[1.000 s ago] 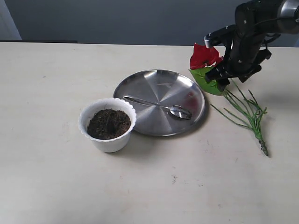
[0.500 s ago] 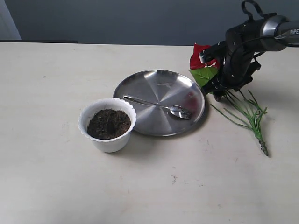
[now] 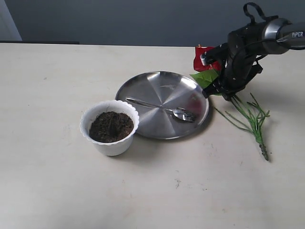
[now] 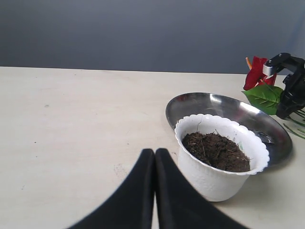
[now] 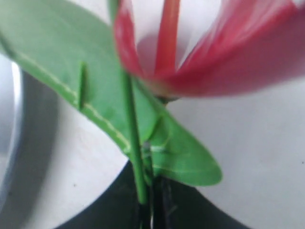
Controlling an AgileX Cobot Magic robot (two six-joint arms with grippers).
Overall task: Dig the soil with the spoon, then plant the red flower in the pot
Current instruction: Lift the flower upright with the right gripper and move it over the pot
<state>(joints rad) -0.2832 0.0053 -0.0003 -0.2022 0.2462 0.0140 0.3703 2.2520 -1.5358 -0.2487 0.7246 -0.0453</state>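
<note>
Red flower (image 3: 205, 56) sits on the desk (image 3: 57, 86) by the far-right rim of the steel plate (image 3: 157, 88), with its leaf (image 3: 205, 78) at the rim and its thin stems trailing right. Spoon (image 3: 164, 109) lies on the plate. Pot (image 3: 110, 143) of soil (image 3: 111, 126) stands just beside the plate's left edge. Nothing blocks the flower. Right jaws pinch its stem just below the leaf. Left jaws are pressed together, empty, well away from the pot.

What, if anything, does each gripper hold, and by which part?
The right gripper pinches the flower by its stem, near the leaf. The left gripper is shut on nothing.
</note>
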